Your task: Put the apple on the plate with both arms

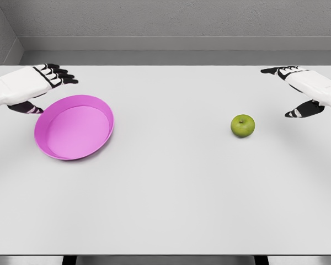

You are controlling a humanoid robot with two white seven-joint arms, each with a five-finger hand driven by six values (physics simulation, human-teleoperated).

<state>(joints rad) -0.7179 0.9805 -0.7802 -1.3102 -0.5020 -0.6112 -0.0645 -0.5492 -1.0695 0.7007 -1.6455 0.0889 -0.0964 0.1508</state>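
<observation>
- Here, the apple (243,125) is small, round and green with a dimpled stem end, sitting on the white table (171,193), right of centre.
- The pink plate (74,127) lies well apart, left.
- Left hand (36,85) and right hand (298,88): fingers spread, holding nothing.

Both arms are cut off by the picture's side edges, so only the left hand (30,88) and the right hand (303,91) with short stretches of forearm are seen. The left thumb is seen in front of the rim of the pink plate (74,127). The tabletop (171,199) is clipped at the left and right edges. Only two dark stubs of its support are glimpsed at the bottom edge. The underside of the apple (243,125) is hidden.
</observation>
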